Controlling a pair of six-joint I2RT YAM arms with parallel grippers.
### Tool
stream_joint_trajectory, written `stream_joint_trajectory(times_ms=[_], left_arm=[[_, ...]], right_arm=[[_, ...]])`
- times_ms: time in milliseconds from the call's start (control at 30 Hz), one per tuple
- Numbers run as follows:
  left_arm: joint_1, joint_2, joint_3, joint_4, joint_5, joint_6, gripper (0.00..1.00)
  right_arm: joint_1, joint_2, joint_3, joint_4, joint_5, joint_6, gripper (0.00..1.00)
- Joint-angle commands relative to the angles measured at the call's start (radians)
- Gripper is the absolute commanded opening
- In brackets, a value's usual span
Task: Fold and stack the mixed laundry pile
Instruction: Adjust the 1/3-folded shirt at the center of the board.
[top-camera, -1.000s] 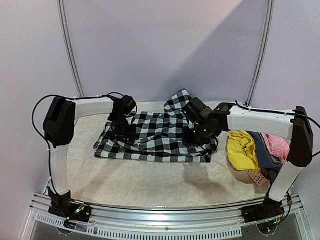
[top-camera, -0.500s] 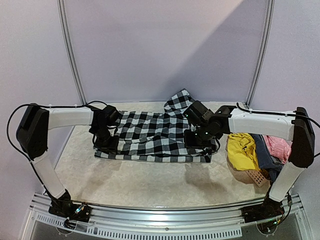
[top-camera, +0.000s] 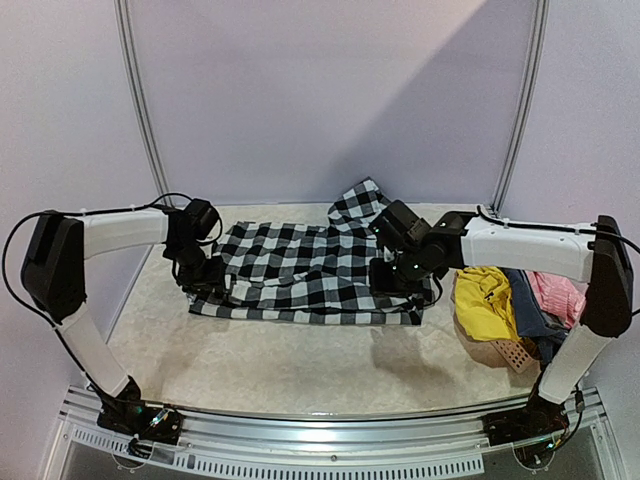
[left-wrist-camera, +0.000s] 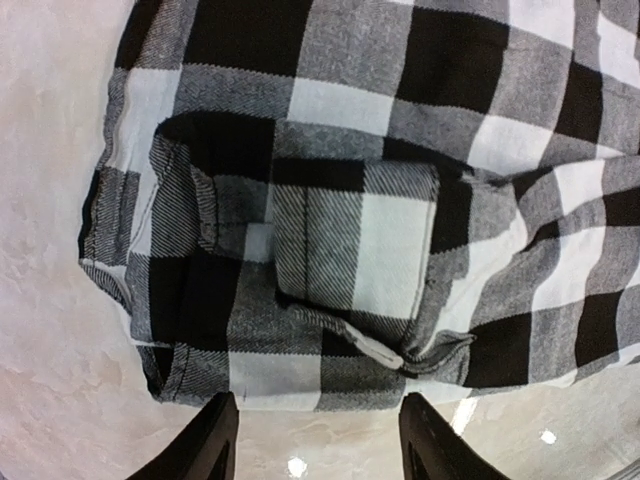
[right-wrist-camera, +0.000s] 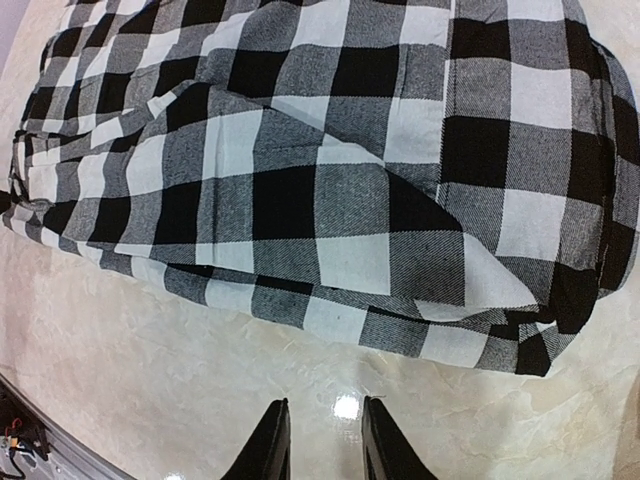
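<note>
**A:** Top cam: checked shirt (top-camera: 310, 270) lies spread out, left gripper (top-camera: 203, 277) at its left edge, right gripper (top-camera: 395, 277) over its right end. Yellow garment (top-camera: 483, 295), pink garment (top-camera: 556, 290) and blue-grey garment (top-camera: 527, 305) heap over the salmon basket (top-camera: 506, 353).

**B:** Left wrist: fingers (left-wrist-camera: 215, 440) wide apart, holding nothing, just off the shirt's rumpled corner. Right wrist: fingers (right-wrist-camera: 272, 440) barely parted, empty, over the glossy marbled table (right-wrist-camera: 150, 340) beside the hem.

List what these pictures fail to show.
- Basket: top view, mostly buried under the yellow garment; only a corner shows.
- Pink garment: top view, partly behind the right arm.
- Left pincer: left wrist view, fingers cut off by the bottom edge.
</note>
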Motion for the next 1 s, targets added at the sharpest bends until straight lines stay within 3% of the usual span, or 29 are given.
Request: stream_joint_trajectory(times_ms=[0, 300, 533, 700, 967], left_arm=[[0.037, 0.061, 0.035, 0.052, 0.071, 0.012, 0.54], [0.054, 0.137, 0.093, 0.074, 0.085, 0.017, 0.52], [0.069, 0.186, 0.086, 0.106, 0.102, 0.02, 0.32], [0.071, 0.192, 0.162, 0.02, 0.091, 0.024, 0.03], [0.07, 0.124, 0.265, -0.182, -0.021, -0.009, 0.0]], right_arm=[[0.0, -0.064, -0.032, -0.005, 0.02, 0.005, 0.25], [0.0, -0.106, -0.074, -0.01, 0.026, 0.028, 0.25], [0.001, -0.11, -0.079, -0.012, 0.025, 0.034, 0.25], [0.001, -0.106, -0.075, -0.011, 0.027, 0.037, 0.25], [0.0, -0.099, -0.062, -0.003, 0.038, 0.037, 0.25]])
